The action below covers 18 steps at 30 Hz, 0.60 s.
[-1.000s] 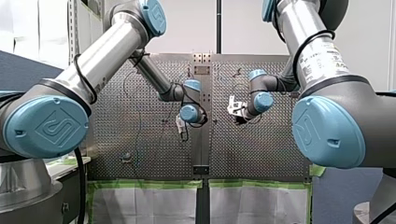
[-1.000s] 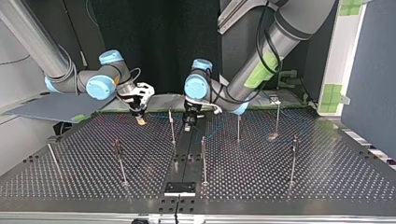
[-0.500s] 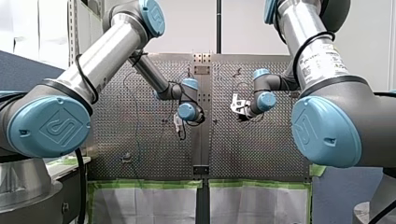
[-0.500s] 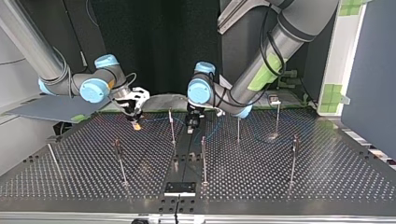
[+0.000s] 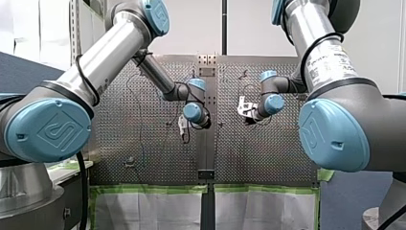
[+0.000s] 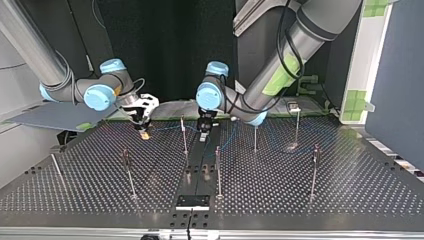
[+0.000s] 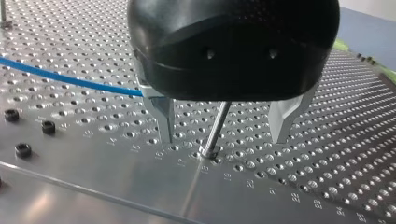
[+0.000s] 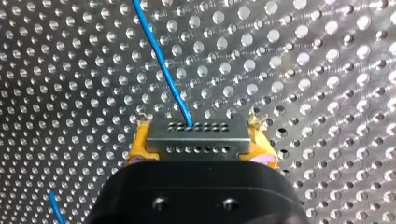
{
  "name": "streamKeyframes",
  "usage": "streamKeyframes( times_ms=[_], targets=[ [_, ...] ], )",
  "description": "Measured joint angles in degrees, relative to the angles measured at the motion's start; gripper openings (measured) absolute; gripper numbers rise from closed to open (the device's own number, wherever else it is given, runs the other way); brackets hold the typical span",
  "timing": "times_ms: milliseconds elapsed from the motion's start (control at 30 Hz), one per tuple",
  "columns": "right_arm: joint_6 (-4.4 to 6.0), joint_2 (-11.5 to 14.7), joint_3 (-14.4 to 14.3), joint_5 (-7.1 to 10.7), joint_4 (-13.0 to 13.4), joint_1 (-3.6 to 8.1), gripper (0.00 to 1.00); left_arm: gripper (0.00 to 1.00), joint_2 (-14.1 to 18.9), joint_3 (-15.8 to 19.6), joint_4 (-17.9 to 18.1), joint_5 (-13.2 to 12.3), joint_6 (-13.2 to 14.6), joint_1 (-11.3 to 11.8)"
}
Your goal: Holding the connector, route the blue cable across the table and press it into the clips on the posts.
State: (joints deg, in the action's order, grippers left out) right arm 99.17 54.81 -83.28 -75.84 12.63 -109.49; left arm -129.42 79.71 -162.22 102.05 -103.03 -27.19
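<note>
My right hand (image 8: 200,148) — yellow pads (image 8: 139,145) clamped on the grey perforated metal connector (image 8: 196,133) — holds the thin blue cable (image 8: 163,70) over the perforated steel table (image 8: 327,70). My left hand (image 7: 224,122) stands wide open, its metal fingers (image 7: 164,116) straddling a thin steel post (image 7: 215,129) — the cable reaches one finger.

Bright, even light, with soft glare across the perforated table (image 7: 93,182)

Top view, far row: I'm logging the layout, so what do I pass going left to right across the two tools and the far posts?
Right tool → first post → left tool → second post → third post.
</note>
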Motion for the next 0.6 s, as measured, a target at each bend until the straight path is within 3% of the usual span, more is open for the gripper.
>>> streamKeyframes(
  times_ms=[333,600],
  targets=[
    [0.65,0.0,-0.3,-0.89,-1.1,1.33,0.00,1.00,3.5,0.7,-5.2,1.2,2.0,-2.7],
    [0.67,0.0,-0.4,-0.91,-3.0,2.16,0.00,1.00,5.1,2.6,-9.4,3.8,3.4,-5.4]
  ],
)
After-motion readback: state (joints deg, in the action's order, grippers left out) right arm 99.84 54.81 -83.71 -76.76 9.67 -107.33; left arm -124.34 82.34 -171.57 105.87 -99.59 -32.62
